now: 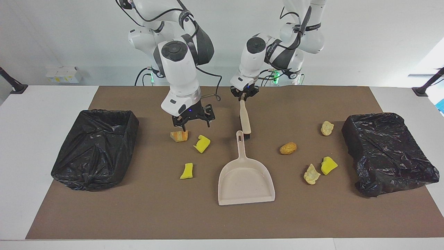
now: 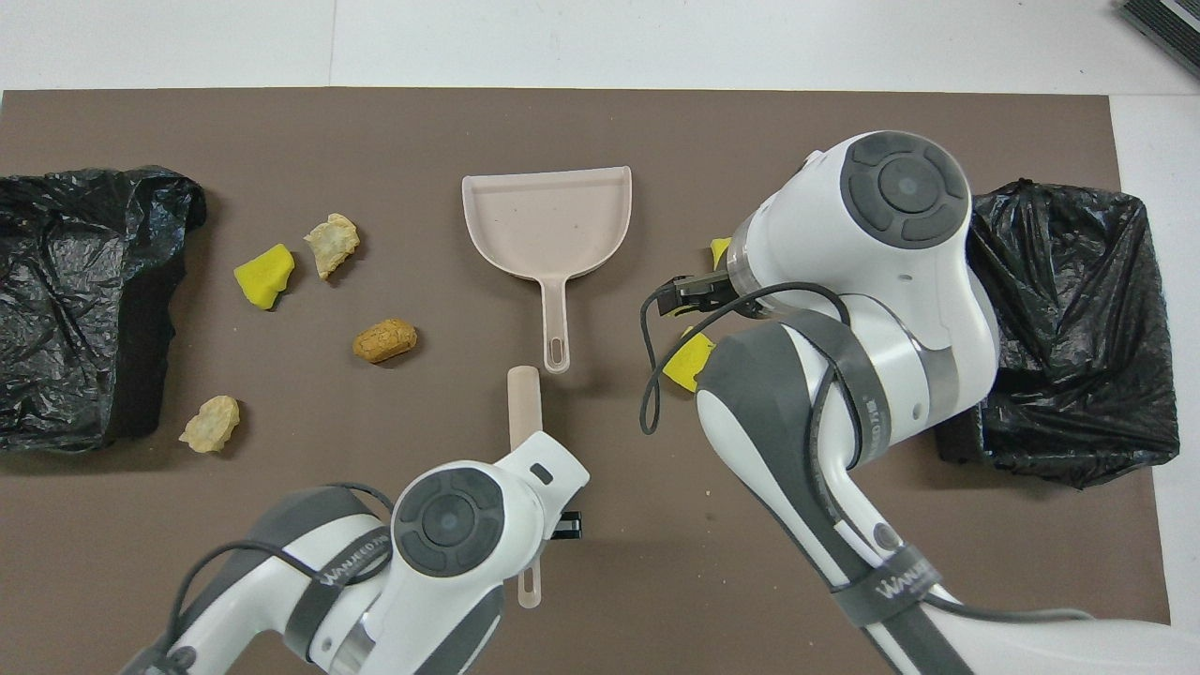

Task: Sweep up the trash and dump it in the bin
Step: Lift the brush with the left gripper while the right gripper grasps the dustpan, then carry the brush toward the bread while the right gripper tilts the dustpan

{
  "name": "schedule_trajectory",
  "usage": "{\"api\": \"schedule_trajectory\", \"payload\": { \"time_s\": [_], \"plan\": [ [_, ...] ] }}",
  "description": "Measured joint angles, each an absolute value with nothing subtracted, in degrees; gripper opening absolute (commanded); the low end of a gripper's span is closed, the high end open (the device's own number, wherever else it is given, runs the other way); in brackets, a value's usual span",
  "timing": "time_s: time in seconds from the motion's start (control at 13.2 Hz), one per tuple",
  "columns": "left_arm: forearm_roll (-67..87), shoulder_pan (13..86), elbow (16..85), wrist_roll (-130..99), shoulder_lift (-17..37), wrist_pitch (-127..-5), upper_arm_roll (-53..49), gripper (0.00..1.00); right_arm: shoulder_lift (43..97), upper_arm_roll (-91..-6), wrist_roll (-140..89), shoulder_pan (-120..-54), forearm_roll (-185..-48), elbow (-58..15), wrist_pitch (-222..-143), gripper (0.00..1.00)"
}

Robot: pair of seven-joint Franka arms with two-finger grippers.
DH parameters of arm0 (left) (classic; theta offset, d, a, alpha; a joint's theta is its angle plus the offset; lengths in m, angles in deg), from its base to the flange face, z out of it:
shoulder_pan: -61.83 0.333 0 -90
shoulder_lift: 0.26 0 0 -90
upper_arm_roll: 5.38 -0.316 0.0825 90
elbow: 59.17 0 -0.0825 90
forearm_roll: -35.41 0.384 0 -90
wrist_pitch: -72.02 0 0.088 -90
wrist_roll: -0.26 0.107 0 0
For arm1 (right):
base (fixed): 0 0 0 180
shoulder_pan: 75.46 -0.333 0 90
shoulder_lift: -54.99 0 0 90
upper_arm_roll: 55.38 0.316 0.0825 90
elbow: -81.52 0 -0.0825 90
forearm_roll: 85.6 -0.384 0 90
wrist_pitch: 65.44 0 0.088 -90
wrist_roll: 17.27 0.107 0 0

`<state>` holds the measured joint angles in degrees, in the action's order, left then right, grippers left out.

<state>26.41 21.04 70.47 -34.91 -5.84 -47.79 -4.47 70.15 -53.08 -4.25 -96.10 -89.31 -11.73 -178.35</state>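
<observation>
My left gripper [image 1: 244, 94] is shut on the upper handle of the beige brush [image 1: 245, 118], whose black bristles [image 1: 247, 136] hang beside the handle of the beige dustpan [image 1: 246, 178]. The right gripper [image 1: 193, 124] is open, high over two yellow sponge bits [image 1: 202, 143]. More trash lies on the mat: an orange bread lump, a tan lump [image 1: 288, 148], two pale lumps [image 1: 326, 128] [image 1: 311, 174] and a yellow bit [image 1: 328, 165]. From overhead the right arm hides the bread lump.
Two bins lined with black bags stand on the brown mat, one at the right arm's end [image 1: 95, 149] and one at the left arm's end [image 1: 388, 152]. The dustpan [image 2: 547, 225] lies mid-table with its mouth away from the robots.
</observation>
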Motion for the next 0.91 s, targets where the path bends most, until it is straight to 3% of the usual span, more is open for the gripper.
{"api": "schedule_trajectory", "payload": {
  "time_s": [0.38,0.68,0.91],
  "plan": [
    [30.0,34.1,63.1,-21.1,-6.2,-40.7,-4.9,0.0,74.4,-50.2,-2.5,-97.1,-89.7,-11.3,-186.3,0.92],
    [33.8,42.9,59.9,-10.6,-4.5,-40.5,-4.9,0.0,80.0,-50.1,6.8,-103.9,-84.5,-11.0,-195.3,0.84],
    [34.4,49.6,57.4,-4.5,-1.8,-40.4,-5.0,0.0,85.4,-50.2,12.9,-107.3,-78.7,-8.3,-197.2,0.8]
  ]
}}
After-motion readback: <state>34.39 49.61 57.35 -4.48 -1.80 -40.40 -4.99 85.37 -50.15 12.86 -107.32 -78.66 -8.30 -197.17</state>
